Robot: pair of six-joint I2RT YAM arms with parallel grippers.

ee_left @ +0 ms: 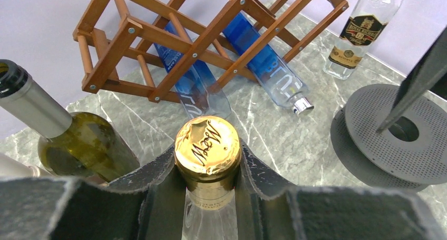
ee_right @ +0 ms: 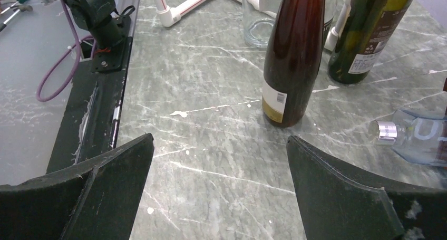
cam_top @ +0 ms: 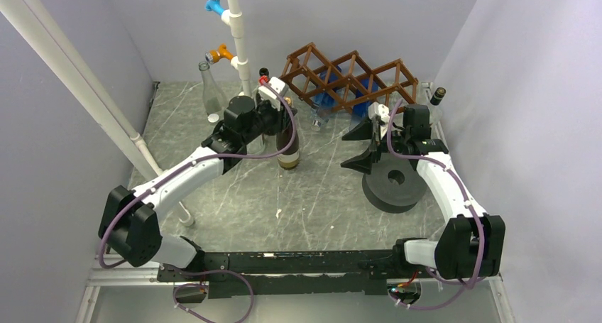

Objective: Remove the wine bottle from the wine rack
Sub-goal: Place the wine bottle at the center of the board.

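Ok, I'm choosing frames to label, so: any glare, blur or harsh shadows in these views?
Top external: even, diffuse light, no hard shadows. Left wrist: bright glare on the cap of the wine bottle, while the wine rack is crisp. Right wrist: sharp, with a mild sheen on the table.

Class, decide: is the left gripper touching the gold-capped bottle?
Touching. In the left wrist view, the left gripper clamps the gold-capped bottle at its neck, no gap.

Top: high at near side, looking down. Left wrist: close above bottle [ee_left: 208, 145], facing rack [ee_left: 211, 45], shared with top. Right wrist: low across table [ee_right: 211, 118].
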